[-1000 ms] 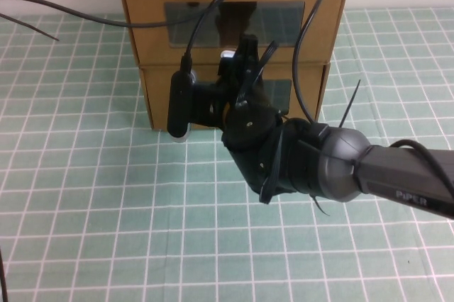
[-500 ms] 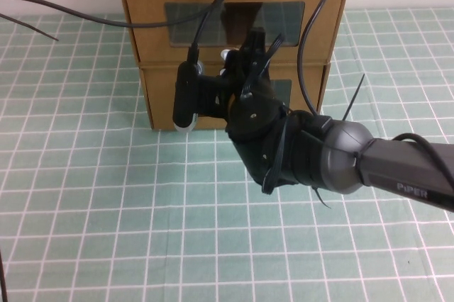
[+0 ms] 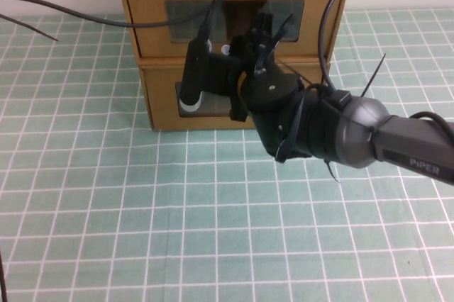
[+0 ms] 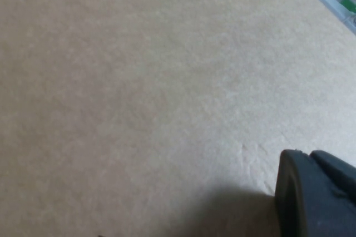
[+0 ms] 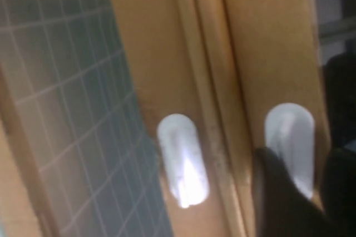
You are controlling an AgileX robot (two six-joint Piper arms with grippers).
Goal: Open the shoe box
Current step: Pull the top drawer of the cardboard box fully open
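Observation:
Two brown cardboard shoe boxes are stacked at the table's back: an upper box (image 3: 149, 4) on a lower box (image 3: 159, 100), each with a dark window in front. My right gripper (image 3: 266, 29) reaches against the upper box's front; its wrist hides the middle of both fronts. In the right wrist view this gripper (image 5: 303, 176) is open, its dark fingers straddling a white pull tab (image 5: 289, 131), with a strip of cardboard showing beside one finger. A second white tab (image 5: 182, 159) sits across the seam. One finger (image 4: 311, 192) of my left gripper lies close over plain cardboard (image 4: 139, 81).
Black cables (image 3: 92, 17) loop across the upper box and off to the left over the green checked mat (image 3: 106, 210). The right arm's grey link (image 3: 355, 135) stretches over the mat to the right. A white wall stands behind the boxes.
My right arm has moved up and toward the boxes, from the lower box's front to the upper one. Its jaws are still about as wide open as before, around the white tab.

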